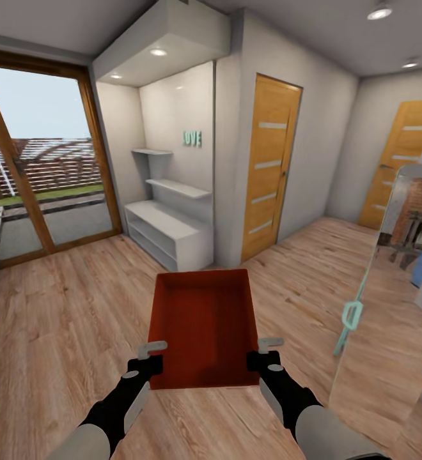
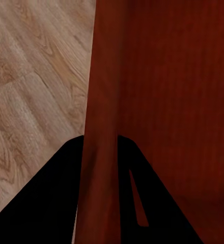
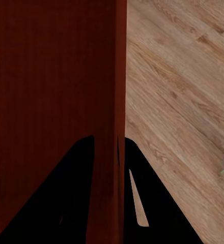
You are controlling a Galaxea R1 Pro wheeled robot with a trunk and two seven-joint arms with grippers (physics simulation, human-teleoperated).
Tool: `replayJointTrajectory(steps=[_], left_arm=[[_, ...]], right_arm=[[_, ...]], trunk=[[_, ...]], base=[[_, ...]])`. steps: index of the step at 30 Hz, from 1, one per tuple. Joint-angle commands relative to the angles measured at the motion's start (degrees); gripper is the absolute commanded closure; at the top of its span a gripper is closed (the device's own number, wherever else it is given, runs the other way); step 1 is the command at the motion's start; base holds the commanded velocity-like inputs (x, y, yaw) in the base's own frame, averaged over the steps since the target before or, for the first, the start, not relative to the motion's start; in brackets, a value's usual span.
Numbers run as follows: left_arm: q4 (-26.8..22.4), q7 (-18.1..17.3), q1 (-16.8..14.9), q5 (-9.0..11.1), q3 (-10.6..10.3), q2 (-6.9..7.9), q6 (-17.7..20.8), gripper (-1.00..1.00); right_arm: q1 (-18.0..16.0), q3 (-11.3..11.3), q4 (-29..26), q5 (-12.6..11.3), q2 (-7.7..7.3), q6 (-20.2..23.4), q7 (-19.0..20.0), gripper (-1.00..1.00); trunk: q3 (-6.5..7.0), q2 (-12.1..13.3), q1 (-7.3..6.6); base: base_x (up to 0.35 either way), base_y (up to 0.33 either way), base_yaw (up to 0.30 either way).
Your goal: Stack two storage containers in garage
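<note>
The orange-red storage container [image 1: 203, 326] is in the lower centre of the frame, carried above the light wood floor [image 1: 64, 319]. The left gripper [image 1: 148, 358] is clamped on its left wall and the right gripper [image 1: 264, 352] on its right wall, each with one finger inside and one outside. I judge it is best to keep both grips tight and level and to drive slowly, away from the mirror [image 1: 390, 287] at the right.
</note>
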Motion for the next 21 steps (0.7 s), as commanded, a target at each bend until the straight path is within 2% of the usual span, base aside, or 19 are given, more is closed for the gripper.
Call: replayJointTrajectory(steps=[1,21], left_arm=[[-0.25,1.37,-0.07,1.65,0.57,0.03,-3.44,1.00],[-0.25,1.37,-0.07,1.65,0.57,-0.03,-3.44,1.00]], right_arm=[[-0.01,-0.20,-0.03,-2.14,0.02,0.31,-0.12,1.00],[0.00,-0.20,-0.01,-2.14,0.02,0.32,-0.11,1.00]], trunk=[[-0.13,-0.13,0.07],[-0.13,-0.13,0.07]], base=[[0.322,0.000,0.000],[0.322,0.000,0.000]])
